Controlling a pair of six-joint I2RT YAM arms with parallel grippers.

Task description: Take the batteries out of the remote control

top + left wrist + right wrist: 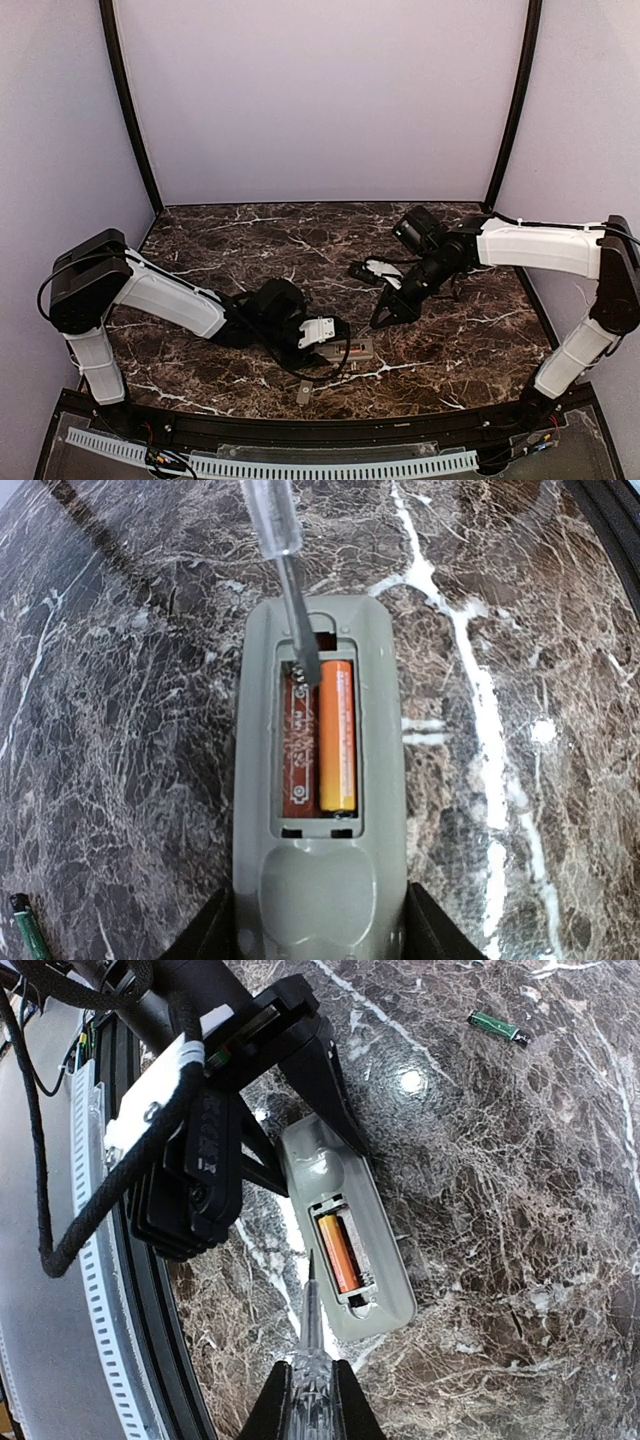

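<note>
Task about half done, by my read: 1 of 2 batteries is out. Remote control (318, 865) lies grey back up toward the near edge of the table (120, 730), lid off. Open compartment (290, 730) holds 1 orange battery (337, 735); the other slot is empty, bare board showing. Dark green battery (497, 1026) lies loose on the marble, well apart from the remote. Small grey cover (304, 393) sits nearer the edge. Right gripper (310, 1400) is clenched on a clear-handled screwdriver (310, 1340), tip at the empty slot's end. Left gripper (318, 920) straddles the remote's end, fingers (215, 935) close against its sides; cannot tell if it grips firmly. Left to do: get the orange battery out.
</note>
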